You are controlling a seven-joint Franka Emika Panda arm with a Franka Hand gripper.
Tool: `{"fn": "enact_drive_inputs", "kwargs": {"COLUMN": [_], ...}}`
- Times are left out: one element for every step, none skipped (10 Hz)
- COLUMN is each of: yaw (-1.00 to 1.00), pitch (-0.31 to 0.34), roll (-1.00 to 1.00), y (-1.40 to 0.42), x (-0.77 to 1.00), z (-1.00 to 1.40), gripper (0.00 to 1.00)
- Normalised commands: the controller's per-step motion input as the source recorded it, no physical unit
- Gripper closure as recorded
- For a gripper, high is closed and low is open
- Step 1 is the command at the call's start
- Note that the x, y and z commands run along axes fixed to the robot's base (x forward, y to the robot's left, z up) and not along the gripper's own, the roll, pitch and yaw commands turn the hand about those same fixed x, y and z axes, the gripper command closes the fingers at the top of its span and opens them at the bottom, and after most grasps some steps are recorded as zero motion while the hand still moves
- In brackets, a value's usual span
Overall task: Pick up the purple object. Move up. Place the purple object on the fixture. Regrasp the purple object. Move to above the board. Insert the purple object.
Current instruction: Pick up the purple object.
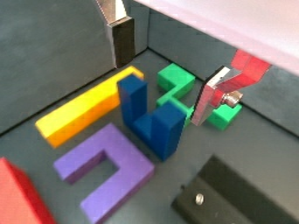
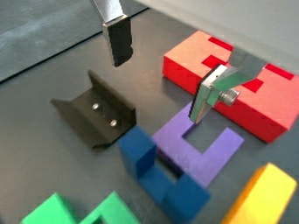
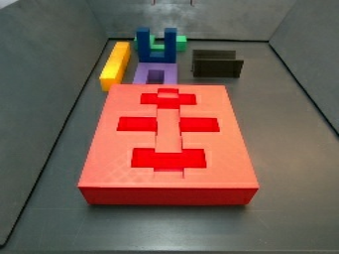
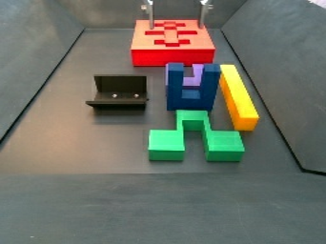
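The purple object (image 2: 197, 145) lies flat on the floor, a U-shaped block between the red board (image 2: 239, 87) and an upright blue U-shaped block (image 2: 156, 165). In a side view the purple object (image 3: 155, 72) sits just beyond the board (image 3: 166, 139). The dark fixture (image 4: 117, 92) stands apart from it, also seen as the fixture (image 2: 96, 110). My gripper (image 4: 176, 11) hangs high above the pieces, open, with nothing between its fingers (image 1: 118, 39). In both wrist views the gripper (image 2: 163, 68) is well clear of every block.
A yellow bar (image 4: 237, 95) lies beside the blue block (image 4: 192, 91). A green piece (image 4: 192, 138) lies beyond the blue block, on the far side from the board. Dark walls enclose the floor on all sides.
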Motion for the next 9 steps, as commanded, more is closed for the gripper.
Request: {"fn": "enact_drive_inputs", "kwargs": {"yaw": [0.00,0.00,0.00,-0.01,-0.02,-0.01,-0.04,-0.13,-0.11], "pitch": [0.000,-0.026,-0.024,-0.033,-0.066,-0.083,-0.086,-0.090,-0.053], "roll": [0.12,0.01,0.00,0.00,0.00,-0.04,-0.08,-0.07,0.00], "y": [-0.62,-0.46,-0.41,-0.38,-0.33,-0.30,-0.25,-0.20,-0.19], "x": [0.22,0.21,0.25,0.21,0.21,0.27,0.33,0.29,0.20], "z": [-0.27,-0.31,-0.33,-0.39,-0.45,-0.44,-0.37,-0.41,-0.43], "gripper": [0.00,0.00,0.00,0.00,0.00,0.00,0.00,0.00,0.00]}}
